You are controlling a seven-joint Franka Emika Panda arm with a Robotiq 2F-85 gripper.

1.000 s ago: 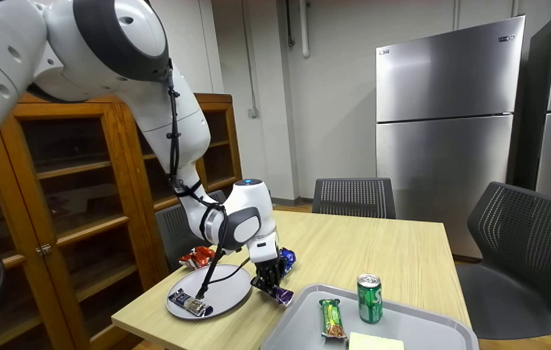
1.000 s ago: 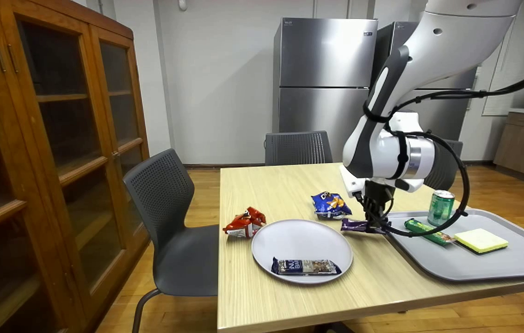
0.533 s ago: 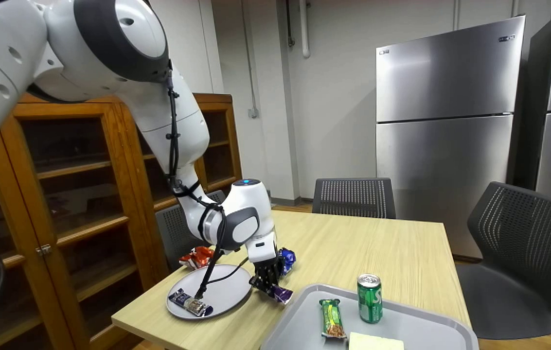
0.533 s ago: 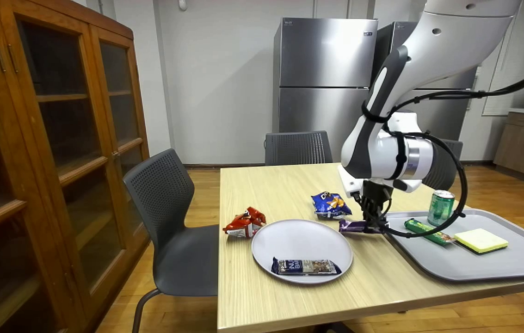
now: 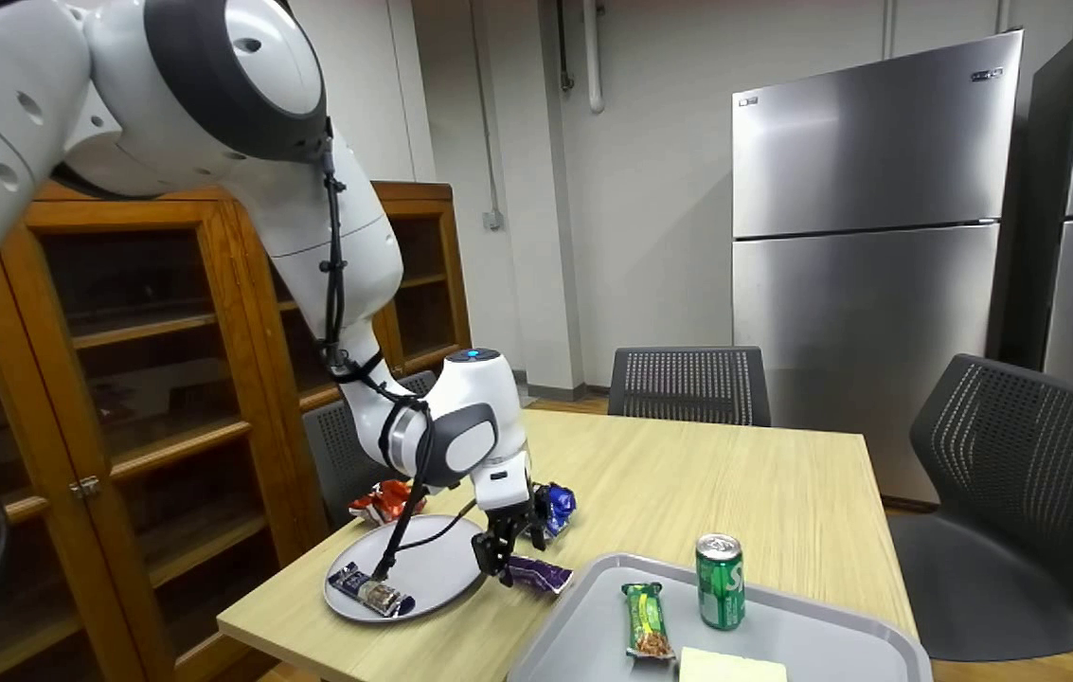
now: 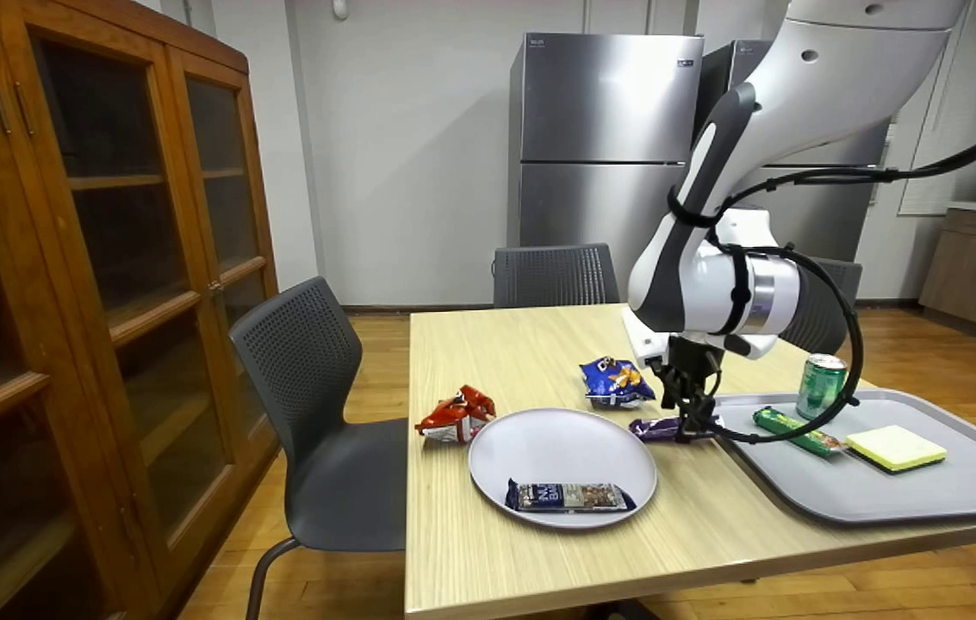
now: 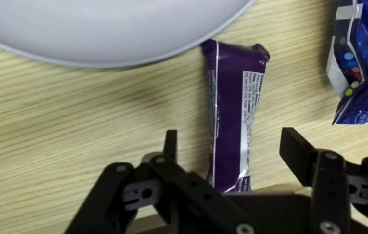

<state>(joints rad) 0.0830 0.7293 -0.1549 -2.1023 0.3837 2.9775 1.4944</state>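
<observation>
Gripper [image 7: 231, 145] stands wide over purple bar [image 7: 231, 107], right of plate [image 6: 561, 448]; likely release step, next move calls for lifting clear.

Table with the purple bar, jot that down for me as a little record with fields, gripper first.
gripper: open, holding nothing; in the wrist view the purple bar lies between its jaws, a gap on either side
purple bar: on the table, between plate and tray; contact with either unclear
on plate: dark blue bar
on tray: upright green can, green-wrapped bar, yellow pad
also on table: red bag, blue bag
</observation>
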